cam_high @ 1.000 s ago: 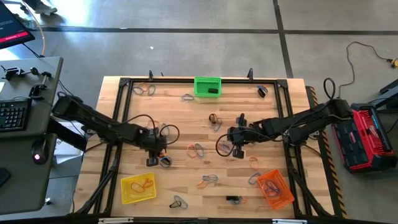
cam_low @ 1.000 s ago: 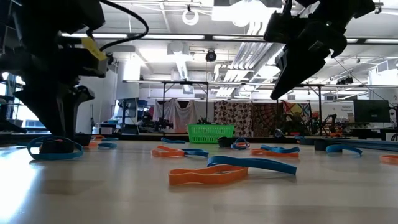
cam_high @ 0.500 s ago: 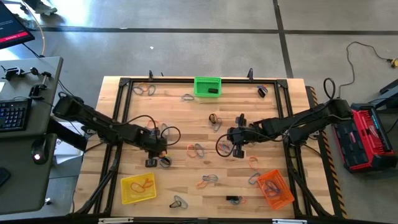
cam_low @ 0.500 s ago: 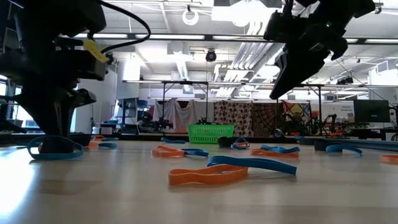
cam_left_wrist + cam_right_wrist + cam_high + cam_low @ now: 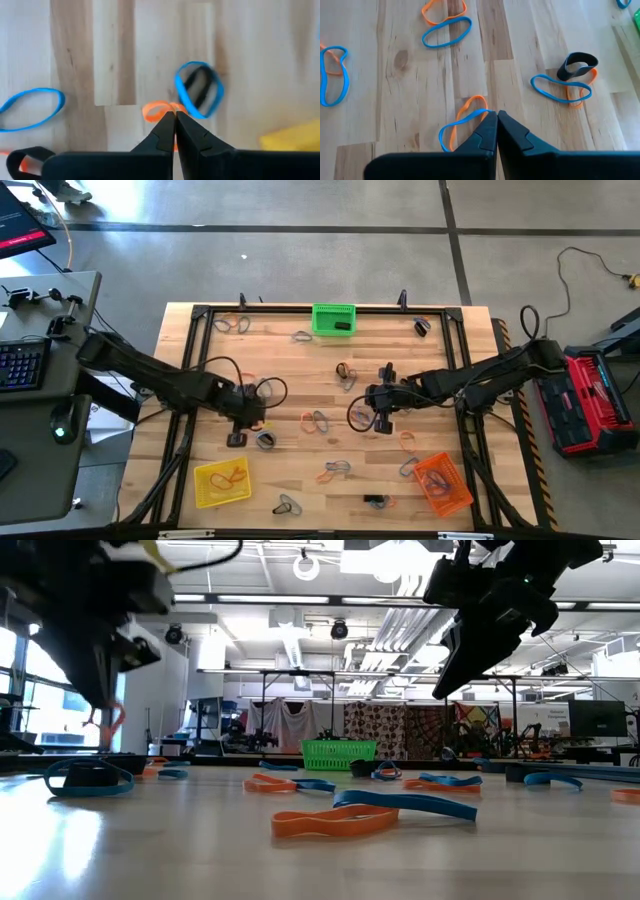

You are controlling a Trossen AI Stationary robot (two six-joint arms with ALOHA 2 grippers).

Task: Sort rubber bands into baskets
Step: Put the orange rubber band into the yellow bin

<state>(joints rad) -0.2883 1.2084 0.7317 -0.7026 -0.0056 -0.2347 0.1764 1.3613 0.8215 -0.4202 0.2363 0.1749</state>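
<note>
My left gripper [image 5: 175, 116] is shut on an orange rubber band [image 5: 156, 110] above the table's left half, near a blue band [image 5: 265, 439] that lies around a black one. In the low view the orange band [image 5: 110, 722] hangs under this gripper [image 5: 100, 700]. My right gripper [image 5: 383, 425] hovers shut right of centre with nothing between its fingers, above a blue and an orange band [image 5: 462, 124]. More bands lie scattered flat on the wood. The green basket [image 5: 333, 318] stands at the far edge, the yellow basket [image 5: 222, 482] near left, the orange basket [image 5: 443, 483] near right. My left gripper pinches the orange band at one end of its loop [image 5: 167, 107] between its two fingertips. The fingers come from above, pointing steeply down. The band hangs slack below them, lifted clear of the table.
A black metal frame [image 5: 200, 315] runs round the tabletop, with cables looping near both arms. Loose bands [image 5: 318, 420] lie between the two grippers and toward the near edge [image 5: 336, 470]. The yellow basket holds an orange band.
My left gripper has shut on the orange band and risen from the tabletop, lifting the band clear of the wood. The blue band beside it has stayed where it lay.
</note>
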